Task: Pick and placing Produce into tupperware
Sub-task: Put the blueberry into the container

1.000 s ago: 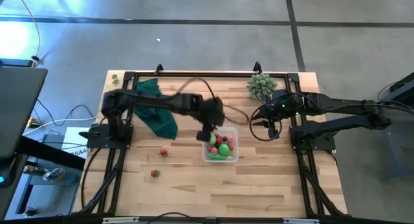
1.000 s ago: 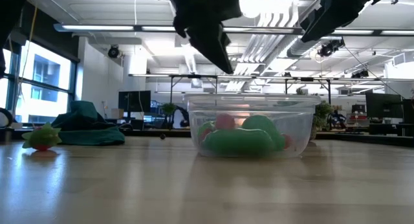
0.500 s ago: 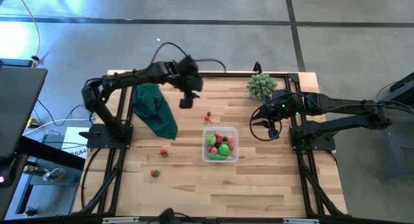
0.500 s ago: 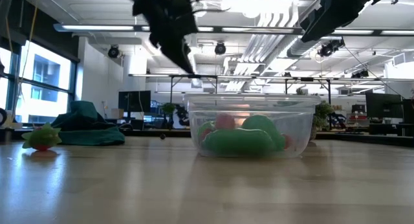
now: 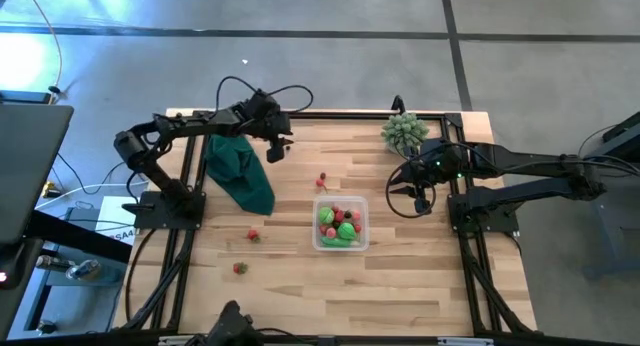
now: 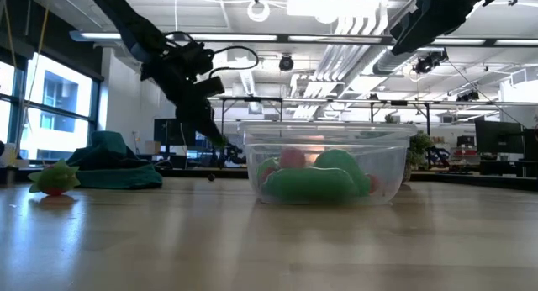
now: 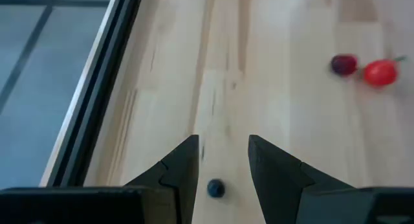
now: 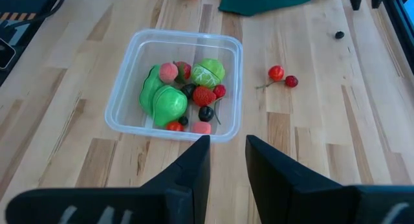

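**Left arm stretched over the far side of the counter, right arm waiting**

The left hand (image 5: 277, 149) hangs above the far part of the counter (image 5: 300, 286), its arm reaching across from the left frame and over the dark green cloth (image 5: 240, 168). Its two fingers (image 7: 181, 169) stand a little apart with nothing between them; through the gap a small dark berry (image 7: 215, 188) lies on the wood just below. Farther off are a pair of cherries (image 7: 365, 68), apart from the berry.

The right hand (image 5: 421, 199) is held above the counter's right side, its arm folded back toward its own frame. Its fingers (image 8: 194, 162) also stand slightly apart and empty, pointing toward the clear container (image 8: 129, 88).

The container sits near the middle of the counter, holding green, red, pink and dark pieces (image 8: 169, 101). Two red pieces (image 5: 252, 234) (image 5: 239, 268) lie loose on the counter nearer the front left, well apart from it. A pale spiky plant (image 5: 404, 132) stands at the far right edge.
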Robot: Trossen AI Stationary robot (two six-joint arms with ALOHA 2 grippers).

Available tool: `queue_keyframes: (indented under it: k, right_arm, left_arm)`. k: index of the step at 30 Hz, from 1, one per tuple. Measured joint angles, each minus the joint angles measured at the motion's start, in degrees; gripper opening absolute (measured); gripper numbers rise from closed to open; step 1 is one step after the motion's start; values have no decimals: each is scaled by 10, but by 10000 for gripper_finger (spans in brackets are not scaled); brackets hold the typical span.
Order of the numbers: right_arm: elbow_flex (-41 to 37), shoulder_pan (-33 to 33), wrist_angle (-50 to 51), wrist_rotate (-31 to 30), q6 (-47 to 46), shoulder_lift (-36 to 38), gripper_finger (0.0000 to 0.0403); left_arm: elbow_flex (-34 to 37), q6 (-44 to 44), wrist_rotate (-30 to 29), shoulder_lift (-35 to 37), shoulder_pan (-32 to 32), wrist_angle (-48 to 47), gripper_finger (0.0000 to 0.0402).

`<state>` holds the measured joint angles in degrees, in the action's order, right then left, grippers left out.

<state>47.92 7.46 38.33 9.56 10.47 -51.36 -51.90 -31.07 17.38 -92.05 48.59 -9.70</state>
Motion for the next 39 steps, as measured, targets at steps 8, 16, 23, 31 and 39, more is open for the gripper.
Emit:
queue_keyframes:
  k: [8, 16, 23, 31, 39]
  right_arm:
    - [0, 0, 0, 0, 0, 0, 89]
    - [0, 0, 0, 0, 0, 0, 89]
    - [0, 0, 0, 0, 0, 0, 89]
    - [0, 0, 0, 0, 0, 0, 89]
    - [0, 0, 0, 0, 0, 0, 89]
  left_arm:
    - [11, 26, -77, 0, 1, -29, 150]
    - [11, 46, -70, -44, -10, -27, 187]
    - [11, 50, -65, -76, -11, -1, 182]
    - [11, 56, -72, -91, -11, 0, 177]
    - [10, 59, -97, -100, -11, 2, 177]
